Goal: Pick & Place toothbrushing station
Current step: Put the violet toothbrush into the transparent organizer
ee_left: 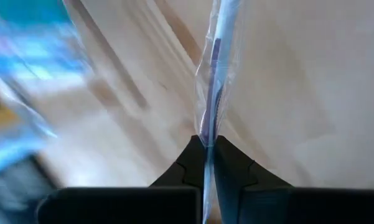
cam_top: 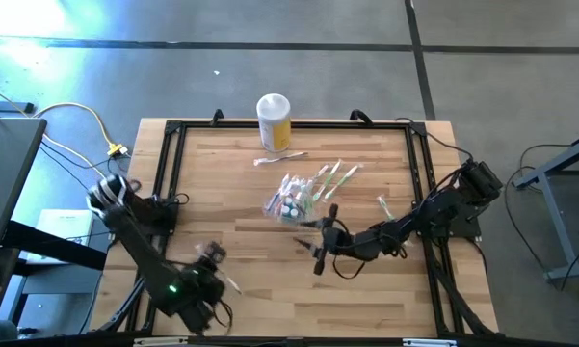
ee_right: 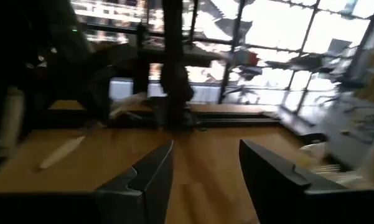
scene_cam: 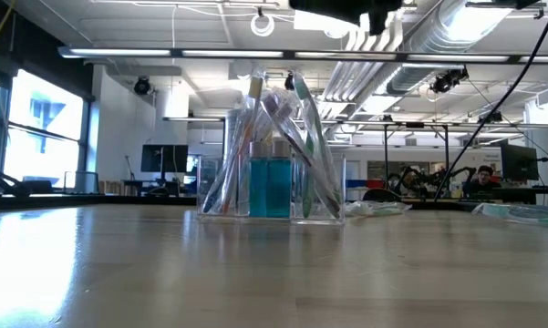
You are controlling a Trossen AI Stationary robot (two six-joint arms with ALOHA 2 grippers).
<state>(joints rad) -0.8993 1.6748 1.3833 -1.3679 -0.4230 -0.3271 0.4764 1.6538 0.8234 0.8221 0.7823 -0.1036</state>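
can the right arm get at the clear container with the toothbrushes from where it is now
Probably yes. The right gripper is open and sits just beside the clear container, with bare wood between them. The left gripper is shut on a wrapped toothbrush further away.

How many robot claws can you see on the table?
2. The left claw is near the table's front left, pinching a wrapped toothbrush. The right claw is open, in the middle, beside the clear container.

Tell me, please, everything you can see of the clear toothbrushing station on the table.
The toothbrushing station is a small, colourless, see-through plastic container standing upright on the wooden table, near its middle. Wrapped toothbrushes lean in it at angles, their ends above the rim, and small capped bottles of blue liquid stand inside at the centre. Loose wrapped toothbrushes lie fanned beside it. The open right gripper is close by, apparently not touching it.
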